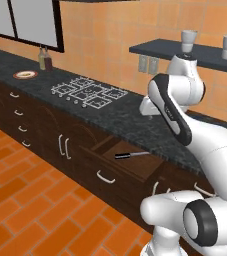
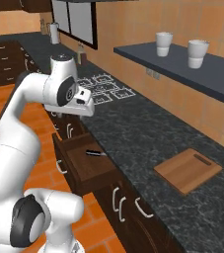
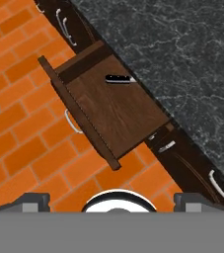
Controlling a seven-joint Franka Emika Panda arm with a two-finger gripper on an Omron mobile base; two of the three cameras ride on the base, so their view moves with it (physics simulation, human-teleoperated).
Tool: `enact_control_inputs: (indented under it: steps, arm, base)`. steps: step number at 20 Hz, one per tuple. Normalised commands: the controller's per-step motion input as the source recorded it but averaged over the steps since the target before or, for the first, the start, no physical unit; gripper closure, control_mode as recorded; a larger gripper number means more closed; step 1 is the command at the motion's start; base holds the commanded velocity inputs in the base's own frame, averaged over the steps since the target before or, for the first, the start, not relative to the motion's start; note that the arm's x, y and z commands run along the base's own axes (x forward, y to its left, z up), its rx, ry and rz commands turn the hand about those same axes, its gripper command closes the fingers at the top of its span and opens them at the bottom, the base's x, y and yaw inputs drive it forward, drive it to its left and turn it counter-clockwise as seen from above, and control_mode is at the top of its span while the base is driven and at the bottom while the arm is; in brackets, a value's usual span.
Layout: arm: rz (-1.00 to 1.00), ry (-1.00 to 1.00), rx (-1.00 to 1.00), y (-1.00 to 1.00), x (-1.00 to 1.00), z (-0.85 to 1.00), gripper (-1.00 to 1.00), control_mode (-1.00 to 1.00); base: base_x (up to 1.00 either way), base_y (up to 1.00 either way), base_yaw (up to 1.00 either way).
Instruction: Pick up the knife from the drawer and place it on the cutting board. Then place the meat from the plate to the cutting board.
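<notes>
- The plate [image 1: 25, 75] sits at the far left end of the desk [image 1: 120, 117] in the left base view, on the dark stone top. Something small lies on it; it is too small to identify.
- Two bottles [image 1: 45, 60] stand just beside the plate, against the wall.
- The stove grate [image 1: 87, 91] lies on the desk to the right of the bottles.
- The drawer [image 1: 122, 165] stands pulled open below the desk edge, right of the stove. Its white curved handle [image 1: 105, 177] faces the tiled floor [image 1: 30, 210].
- The knife [image 1: 130, 155] lies flat on the drawer floor, near the back, close under the desk edge. In the hand view the black handle points toward the left and the silver blade toward the right.
- The gripper [image 2: 84, 109] hangs above the open drawer, over the desk edge, apart from the knife. Its fingers [image 3: 32, 201] appear at the two bottom corners of the hand view, spread wide, with nothing between them.
- The cutting board [image 2: 187, 170] lies flat on the desk, well apart from the drawer, on the right in the right base view. Nothing rests on it.
- A shelf [image 2: 182, 66] on the wall above the desk carries two white cups [image 2: 164, 43].
</notes>
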Motion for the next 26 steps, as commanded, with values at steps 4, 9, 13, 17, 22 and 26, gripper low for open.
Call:
enact_control_inputs:
  steps: [4,9,13,17,22,26]
  arm:
    - [-0.17,0.00,0.00,0.15,0.02,-0.58,-1.00,-1.00]
    - [-0.38,0.14,0.06,0.91,0.32,-0.89,-1.00,-1.00]
    - [-0.32,0.15,0.12,0.69,0.40,-0.83,-1.00,-1.00]
    - [-0.22,0.06,0.17,0.36,0.35,-0.87,-1.00,-1.00]
    - [-0.29,-0.12,-0.09,0.31,0.37,-0.85,-1.00,-1.00]
    - [-0.25,-0.06,-0.02,-0.06,0.56,-0.53,-1.00,-1.00]
  base:
    - [0.00,0.00,0.00]
    - [0.00,0.00,0.00]
    - [0.00,0.00,0.00]
    - [0.00,0.00,0.00]
    - [0.00,0.00,0.00]
    - [0.00,0.00,0.00]
